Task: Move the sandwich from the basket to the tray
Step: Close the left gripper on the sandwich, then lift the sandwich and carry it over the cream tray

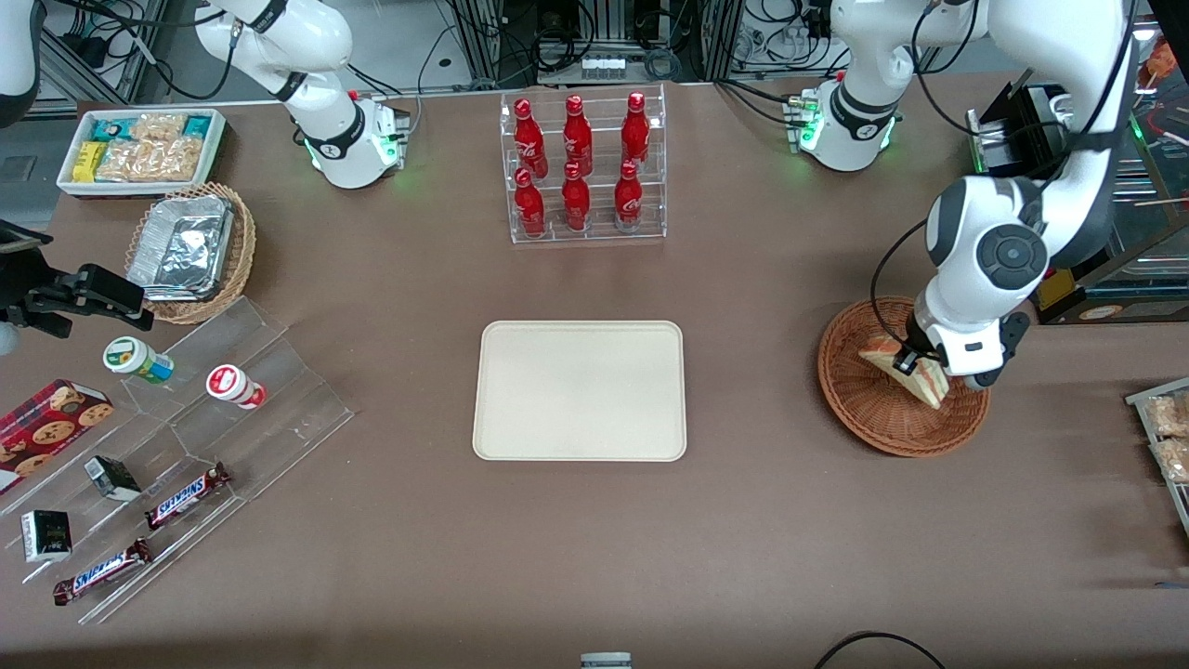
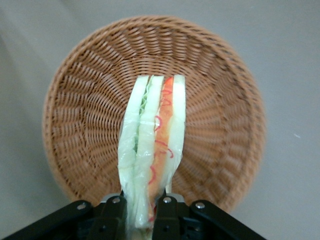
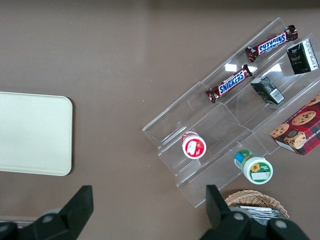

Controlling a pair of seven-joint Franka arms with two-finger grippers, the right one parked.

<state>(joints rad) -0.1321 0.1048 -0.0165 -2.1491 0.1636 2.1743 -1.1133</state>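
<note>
Brown tabletop [image 1: 743, 520] fills the scene, with cables and equipment racks along its far edge. Near its middle lies the flat cream-beige rectangular tray [image 1: 580, 390], bare. Toward the working arm's end sits the round reddish-brown wicker basket [image 1: 873, 423]; over it the gripper [image 2: 144, 212] pinches the triangular white-bread sandwich [image 2: 152, 145] between nearly closed fingers [image 2: 165, 215].

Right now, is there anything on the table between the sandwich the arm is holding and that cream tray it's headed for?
Nothing visible. The gripper is shut on the sandwich above the basket, and only bare table lies between there and the empty tray.
</note>
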